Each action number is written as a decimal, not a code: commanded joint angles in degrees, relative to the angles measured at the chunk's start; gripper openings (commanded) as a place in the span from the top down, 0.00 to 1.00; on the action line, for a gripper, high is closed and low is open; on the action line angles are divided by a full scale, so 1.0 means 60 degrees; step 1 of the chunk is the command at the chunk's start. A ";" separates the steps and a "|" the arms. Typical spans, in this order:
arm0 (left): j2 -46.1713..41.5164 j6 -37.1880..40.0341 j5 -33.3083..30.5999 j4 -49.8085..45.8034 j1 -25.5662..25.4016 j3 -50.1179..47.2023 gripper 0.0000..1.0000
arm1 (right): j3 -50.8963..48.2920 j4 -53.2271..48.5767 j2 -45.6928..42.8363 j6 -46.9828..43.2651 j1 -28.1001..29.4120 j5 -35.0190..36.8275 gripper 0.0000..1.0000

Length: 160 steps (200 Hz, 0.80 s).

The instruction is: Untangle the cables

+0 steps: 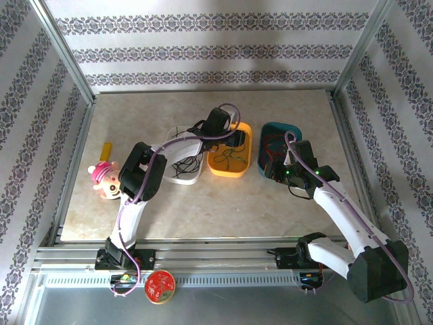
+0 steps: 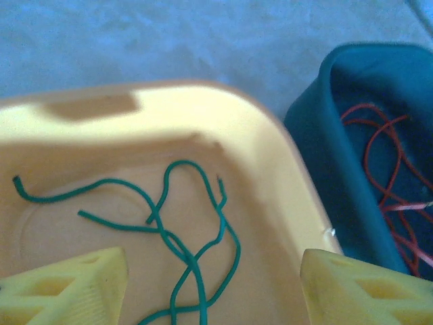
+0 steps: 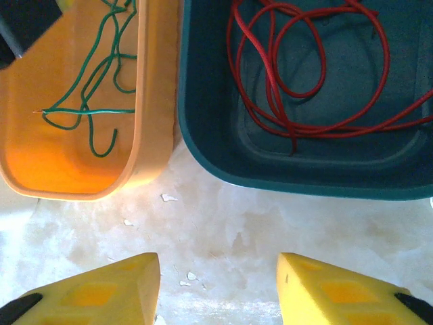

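Three trays sit side by side mid-table, each with one of the cables. A black cable (image 1: 184,164) lies in the white tray (image 1: 177,180). A green cable (image 2: 189,256) lies loose on the floor of the orange tray (image 2: 203,101); my left gripper (image 2: 215,284) hovers open above it, with nothing between its fingers. A red cable (image 3: 269,74) is coiled in the teal tray (image 3: 216,156). My right gripper (image 3: 218,284) stands open over bare table just in front of the teal and orange trays, holding nothing.
A pink toy figure (image 1: 107,177) and a yellow stick (image 1: 106,150) lie at the table's left side. A red round disc (image 1: 160,286) rests on the front rail. Metal frame posts and patterned walls enclose the table. Small white flakes (image 3: 167,198) dot the tabletop.
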 commanded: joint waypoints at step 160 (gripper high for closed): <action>-1.2679 -0.3895 -0.6144 -0.3450 -0.0074 -1.0343 0.20 | 0.0162 -0.0061 -0.0082 -0.0672 -0.1401 0.2397 0.46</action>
